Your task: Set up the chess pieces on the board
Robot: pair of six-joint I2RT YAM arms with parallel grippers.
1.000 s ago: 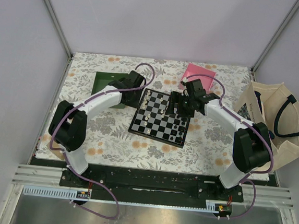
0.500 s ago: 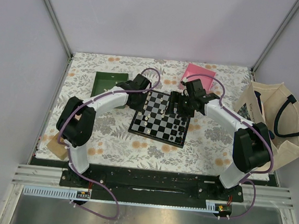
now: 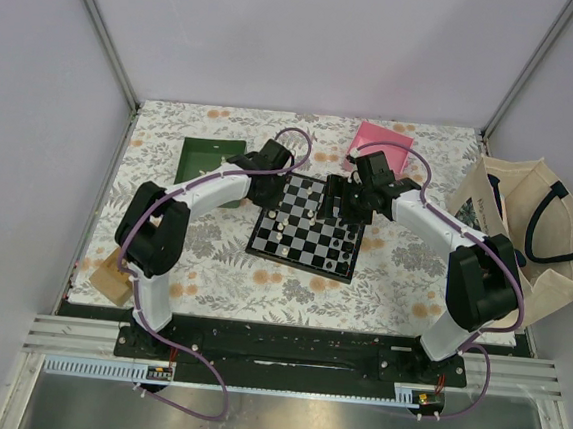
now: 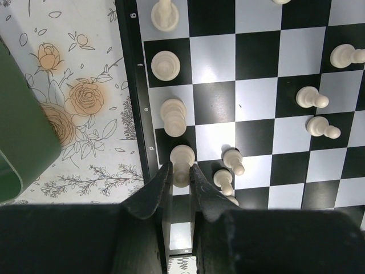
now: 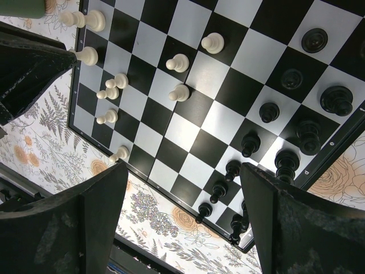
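Arms: you see white shells with black joint housings on the left arm (image 3: 204, 182) and the right arm (image 3: 426, 222), both rising from the base rail (image 3: 285, 350).
Cables: a purple cable loops along each arm down to the base rail.
Left gripper (image 4: 180, 171): slim matte-black fingers (image 4: 151, 197) tapering to thin tips.
Right gripper (image 5: 183, 171): broad black fingers (image 5: 85, 217) with a rough, dusty surface.
Base rail: a flat black bar.

Floral table (image 3: 401, 277) carries board (image 3: 298, 266), green tray (image 3: 199, 157), pink box (image 3: 371, 140).
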